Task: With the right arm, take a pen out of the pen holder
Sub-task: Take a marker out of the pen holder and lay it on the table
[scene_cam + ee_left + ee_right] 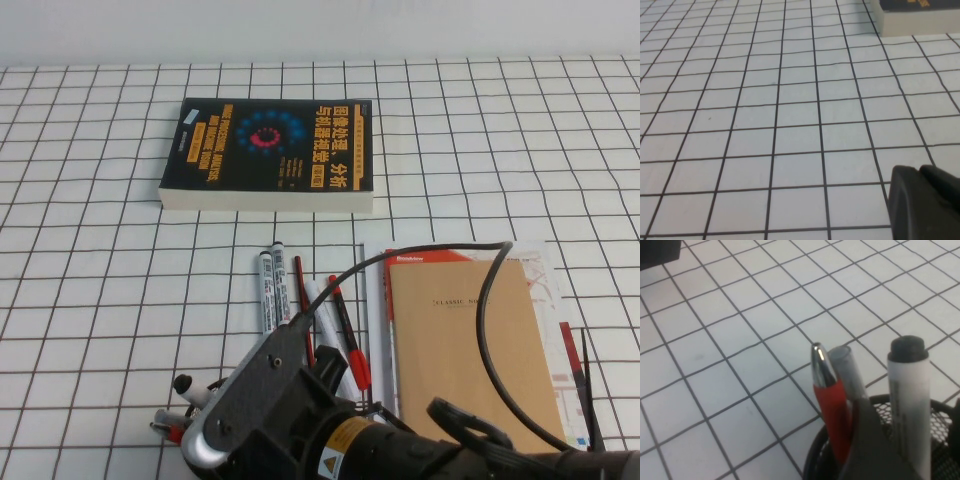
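Right wrist view: right pincer (910, 455) stands wide and empty at the mesh pen holder (940, 425) on the gridded surface (740, 340). Red pen (832, 405) stands inside, beside a white marker (907, 390). I judge it light, rigid and slick; grip the upper barrel below the metal tip. Left pincer (922, 202) hangs low over the surface; its state I cannot tell.

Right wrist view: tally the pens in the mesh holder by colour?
Red pen: 1
Grey pen: 1
White marker, black cap: 1
Total: 3, all standing in the pen holder.
Right gripper is open at the holder; left gripper hangs over the tabletop, apart from it.
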Controlling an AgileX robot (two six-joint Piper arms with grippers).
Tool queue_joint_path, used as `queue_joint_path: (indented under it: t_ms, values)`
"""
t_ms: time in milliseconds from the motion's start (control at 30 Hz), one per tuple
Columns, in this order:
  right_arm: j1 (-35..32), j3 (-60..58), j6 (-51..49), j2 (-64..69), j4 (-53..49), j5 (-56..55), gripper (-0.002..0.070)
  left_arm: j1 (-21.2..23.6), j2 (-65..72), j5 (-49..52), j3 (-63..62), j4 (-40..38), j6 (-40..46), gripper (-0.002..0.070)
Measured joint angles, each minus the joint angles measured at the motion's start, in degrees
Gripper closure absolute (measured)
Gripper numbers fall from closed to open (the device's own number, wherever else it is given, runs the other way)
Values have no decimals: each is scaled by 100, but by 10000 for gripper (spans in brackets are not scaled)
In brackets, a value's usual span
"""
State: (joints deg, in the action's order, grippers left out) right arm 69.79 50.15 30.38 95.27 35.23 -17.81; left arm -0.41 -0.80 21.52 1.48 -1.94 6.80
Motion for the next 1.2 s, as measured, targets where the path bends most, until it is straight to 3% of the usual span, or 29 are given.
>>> queue_joint_path:
  t_ms: [533, 700, 867, 1200]
  values:
    - [0, 119, 288, 251, 44, -295, 365, 0, 0, 0, 0, 10, 0, 680]
    - [0, 119, 288, 261, 58, -295, 426, 0, 0, 0, 0, 10, 0, 679]
    - [0, 119, 288, 261, 58, -295, 535, 0, 0, 0, 0, 10, 0, 679]
    - [0, 130, 288, 261, 58, -295, 543, 0, 0, 0, 0, 10, 0, 679]
